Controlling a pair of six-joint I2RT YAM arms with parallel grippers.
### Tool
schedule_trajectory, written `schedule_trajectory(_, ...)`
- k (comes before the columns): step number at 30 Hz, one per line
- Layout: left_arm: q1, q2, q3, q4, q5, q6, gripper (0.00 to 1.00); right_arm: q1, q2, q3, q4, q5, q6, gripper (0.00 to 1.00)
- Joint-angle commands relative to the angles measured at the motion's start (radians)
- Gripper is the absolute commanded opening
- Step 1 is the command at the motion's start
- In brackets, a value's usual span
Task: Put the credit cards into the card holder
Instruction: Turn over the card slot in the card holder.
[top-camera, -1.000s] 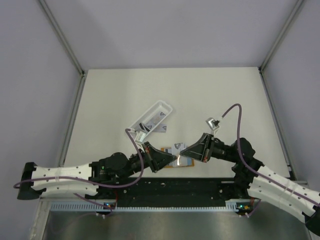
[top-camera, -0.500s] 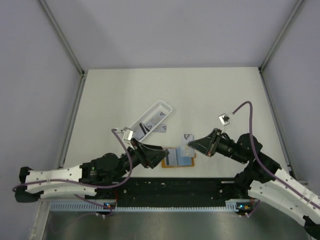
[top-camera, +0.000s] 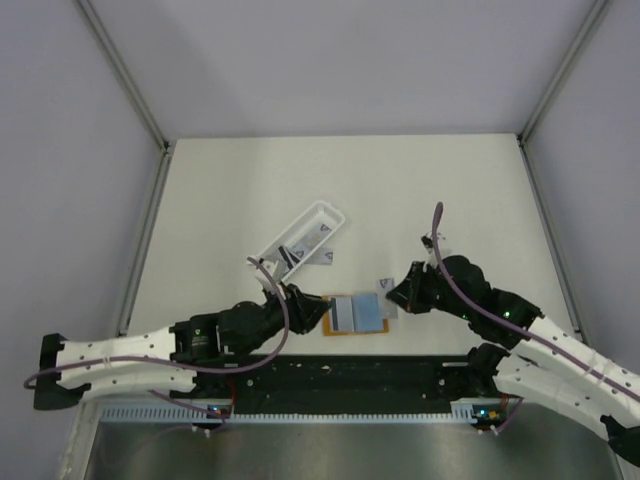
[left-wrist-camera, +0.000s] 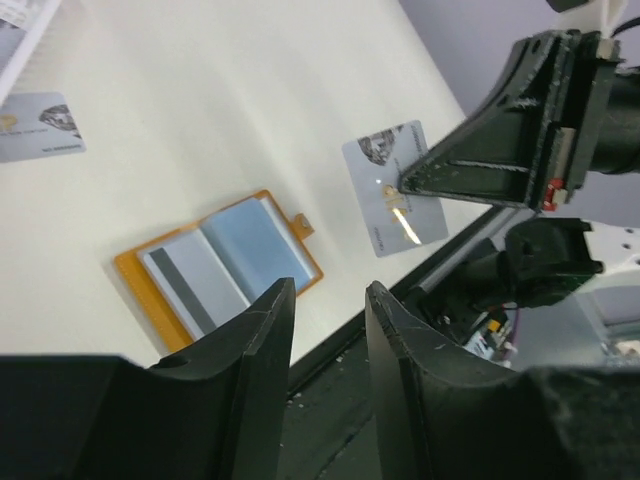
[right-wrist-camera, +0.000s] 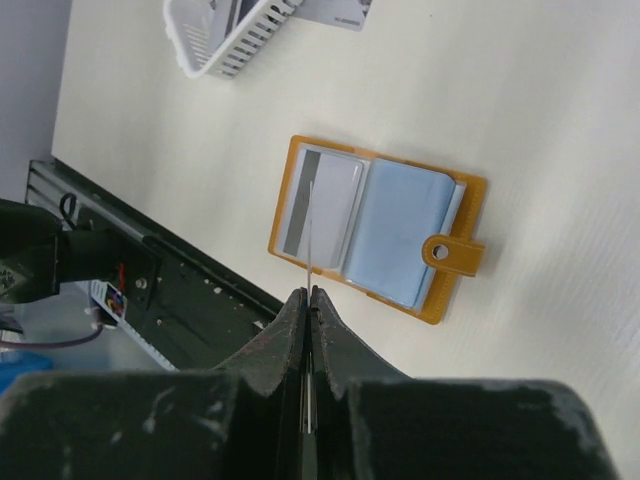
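Observation:
The card holder (top-camera: 366, 316) lies open near the table's front edge, orange-tan with pale blue sleeves; a card with a grey stripe (top-camera: 343, 313) sits in its left half. It also shows in the left wrist view (left-wrist-camera: 262, 238) and the right wrist view (right-wrist-camera: 400, 230). My right gripper (top-camera: 397, 296) is shut on a white credit card (left-wrist-camera: 385, 205), seen edge-on (right-wrist-camera: 310, 235) above the holder's left half. My left gripper (top-camera: 322, 307) is open and empty, just left of the holder, its fingers (left-wrist-camera: 262, 330) above the holder's left edge.
A long white tray (top-camera: 300, 235) with cards in it lies behind the holder, also in the right wrist view (right-wrist-camera: 225, 35). A loose card (top-camera: 322, 257) lies beside it, seen in the left wrist view (left-wrist-camera: 35, 125). The black rail (top-camera: 350, 372) runs along the front edge.
The two grippers have drawn apart from over the holder, which now lies open in view. My right gripper has then come down and slightly right with the card. My left gripper has drawn back left.

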Motion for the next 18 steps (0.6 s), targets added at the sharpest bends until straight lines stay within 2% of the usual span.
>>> schedule_trajectory(1, 0.133, 0.062, 0.045, 0.048, 0.144, 0.039, 0.39, -0.012, 0.053, 0.016, 0.062, 0.010, -0.057, 0.00)
schedule_trajectory(4, 0.257, 0.114, 0.016, 0.127, 0.314, 0.030, 0.34, -0.019, 0.128, 0.047, 0.060, -0.002, -0.070, 0.00)
schedule_trajectory(6, 0.301, 0.159, 0.001, 0.184, 0.388, 0.034, 0.24, -0.021, 0.191, 0.071, 0.056, -0.008, -0.071, 0.00)
schedule_trajectory(9, 0.307, 0.228, 0.015, 0.203, 0.402, 0.070, 0.17, -0.020, 0.313, 0.111, 0.029, 0.006, -0.045, 0.00)
schedule_trajectory(14, 0.307, 0.335, 0.048, 0.223, 0.411, 0.100, 0.14, -0.020, 0.453, 0.143, 0.020, 0.035, -0.013, 0.00)
schedule_trajectory(18, 0.305, 0.406, 0.061, 0.249, 0.424, 0.108, 0.11, -0.026, 0.504, 0.136, 0.017, 0.072, 0.001, 0.00)
